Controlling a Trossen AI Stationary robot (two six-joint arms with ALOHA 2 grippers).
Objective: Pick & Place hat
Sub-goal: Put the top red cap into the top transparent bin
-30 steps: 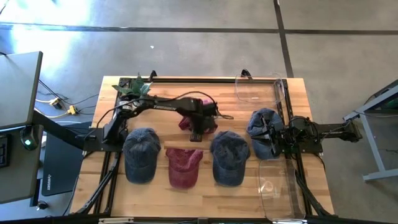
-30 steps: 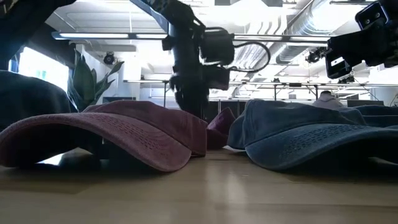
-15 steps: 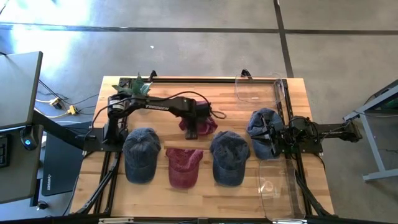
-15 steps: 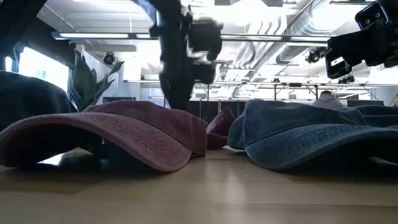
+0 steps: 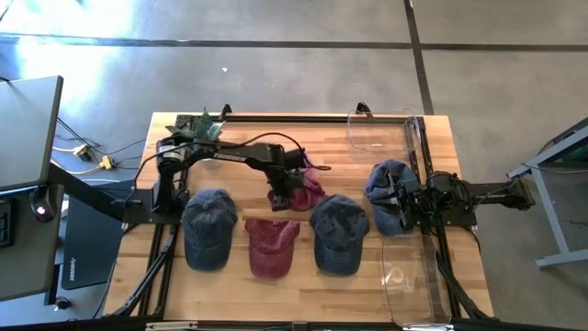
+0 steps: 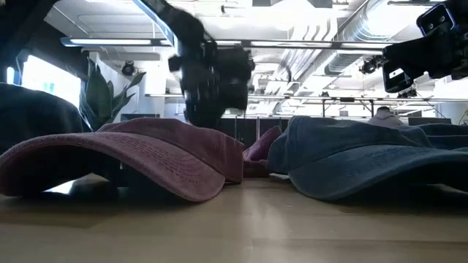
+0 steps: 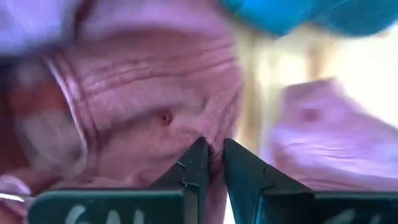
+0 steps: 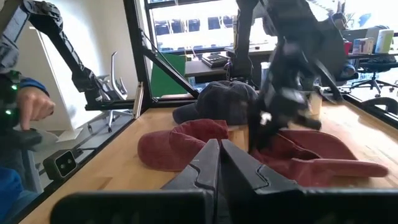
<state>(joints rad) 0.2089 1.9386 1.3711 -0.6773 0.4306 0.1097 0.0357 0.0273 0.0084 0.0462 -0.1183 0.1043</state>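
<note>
A maroon hat [image 5: 308, 187] lies crumpled on the table behind a row of three hats: blue [image 5: 209, 241], red [image 5: 273, 246] and blue [image 5: 340, 244]. My left gripper [image 5: 283, 197] reaches down onto the maroon hat's near left part and is shut on its cloth [image 7: 155, 118]. In the low view the gripper's fingertips are hidden behind the red hat [image 6: 131, 157]. My right gripper [image 8: 219, 152] is shut on nothing and waits level at the right edge, above another blue hat [image 5: 386, 188]. My left gripper [image 7: 214, 155] pinches a ridge of the maroon hat's crown cloth [image 7: 210, 134] between its two fingertips. It comes slanting down from the far left. One layer or several, I cannot tell. The hat lies on the table.
Clear plastic containers stand at the far right [image 5: 386, 129] and the near right [image 5: 409, 276]. A green plant [image 5: 197, 129] stands at the far left corner. The right wrist view shows a person's hand [image 8: 31, 112] beyond the table's edge.
My left gripper has gone a little toward the table's left edge, tipping and rolling as it went. The row of hats and my right arm have kept still.
</note>
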